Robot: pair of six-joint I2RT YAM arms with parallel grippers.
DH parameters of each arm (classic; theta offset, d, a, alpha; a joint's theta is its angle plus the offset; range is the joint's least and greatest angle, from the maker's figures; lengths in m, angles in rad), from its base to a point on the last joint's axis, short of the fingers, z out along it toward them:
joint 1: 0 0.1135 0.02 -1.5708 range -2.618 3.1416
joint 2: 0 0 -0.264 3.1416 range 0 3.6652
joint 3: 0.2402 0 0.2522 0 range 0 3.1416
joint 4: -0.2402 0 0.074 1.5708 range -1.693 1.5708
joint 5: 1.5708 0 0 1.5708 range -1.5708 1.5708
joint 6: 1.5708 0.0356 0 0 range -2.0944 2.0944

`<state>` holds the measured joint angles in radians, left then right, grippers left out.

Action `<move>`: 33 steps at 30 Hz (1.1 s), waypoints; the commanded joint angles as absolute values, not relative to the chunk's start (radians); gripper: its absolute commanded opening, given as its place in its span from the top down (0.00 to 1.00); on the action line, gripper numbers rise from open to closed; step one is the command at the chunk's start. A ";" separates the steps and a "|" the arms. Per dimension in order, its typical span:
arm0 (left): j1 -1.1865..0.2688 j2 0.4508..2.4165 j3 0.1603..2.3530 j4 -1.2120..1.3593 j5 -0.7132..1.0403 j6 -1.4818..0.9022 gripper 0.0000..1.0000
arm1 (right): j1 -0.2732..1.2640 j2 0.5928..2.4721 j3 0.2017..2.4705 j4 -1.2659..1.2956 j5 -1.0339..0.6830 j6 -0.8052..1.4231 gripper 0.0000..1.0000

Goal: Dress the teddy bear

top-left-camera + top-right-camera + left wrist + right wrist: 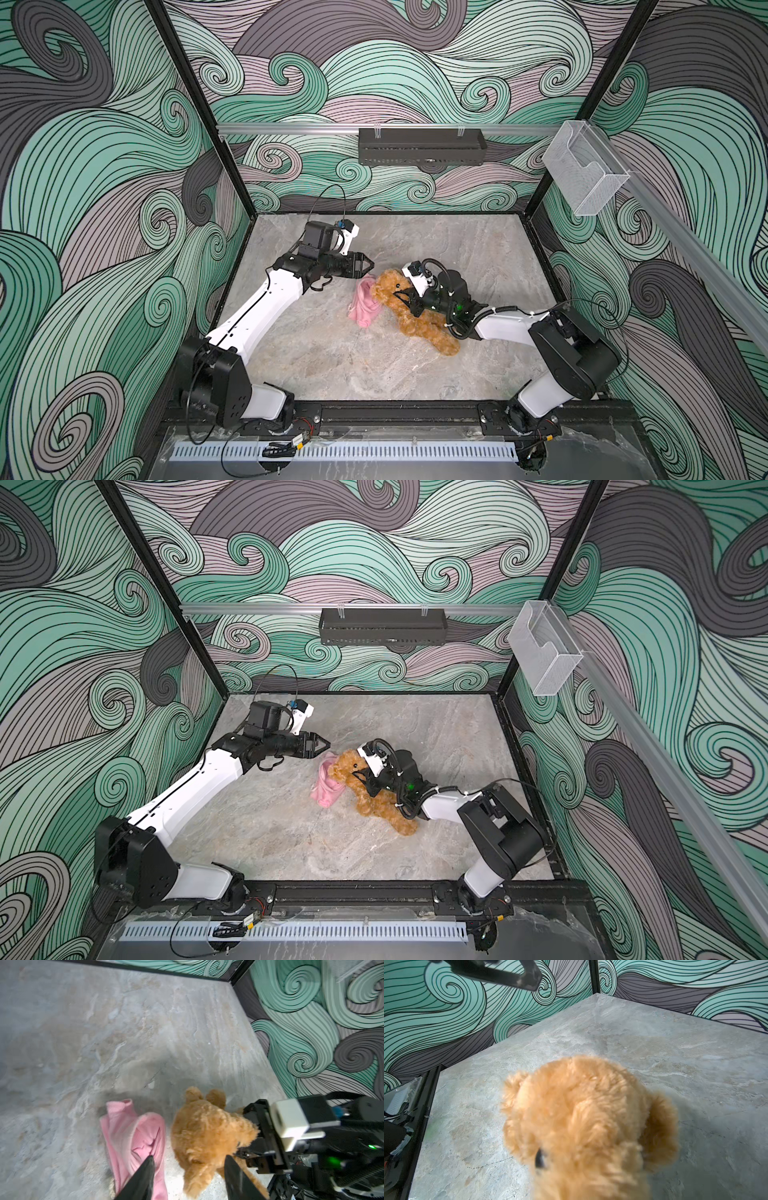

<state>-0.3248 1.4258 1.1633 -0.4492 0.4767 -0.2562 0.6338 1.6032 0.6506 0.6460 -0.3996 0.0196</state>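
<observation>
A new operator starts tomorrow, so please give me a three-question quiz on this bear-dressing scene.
1. True or false: the bear is wearing the pink garment.
2. Fill in: the left end effector hovers with its jaws ___.
3. What does the right end effector grip? A garment, B bear, C nothing.
Key: 1 false, it lies beside the bear's head; 2 open; 3 B.

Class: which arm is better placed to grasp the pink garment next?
Left: the left gripper hovers open, empty, near the pink garment; the right gripper grips the teddy bear.
</observation>
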 commanded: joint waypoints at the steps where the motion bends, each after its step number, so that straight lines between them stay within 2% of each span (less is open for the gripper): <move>1: -0.304 1.492 1.192 -0.563 0.505 -0.303 0.48 | 0.628 1.591 0.699 0.497 -0.318 -0.017 0.86; 3: -0.309 1.497 1.162 -0.563 0.477 -0.321 0.49 | 0.627 1.574 0.690 0.449 -0.300 -0.005 0.85; 8: -0.356 1.485 1.083 -0.559 0.359 -0.352 0.41 | 0.625 1.517 0.649 0.390 -0.270 0.055 0.85; 14: -0.392 1.585 1.107 -0.577 0.264 -0.366 0.42 | 0.625 1.508 0.650 0.369 -0.295 0.073 0.84; 21: -0.390 1.683 1.144 -0.538 0.251 -0.387 0.58 | 0.625 1.489 0.658 0.333 -0.319 0.039 0.84; 28: -0.380 1.694 1.130 -0.461 0.279 -0.414 0.68 | 0.626 1.488 0.653 0.318 -0.328 0.031 0.84; 33: -0.367 1.710 1.148 -0.435 0.303 -0.397 0.85 | 0.626 1.481 0.672 0.270 -0.334 -0.005 0.84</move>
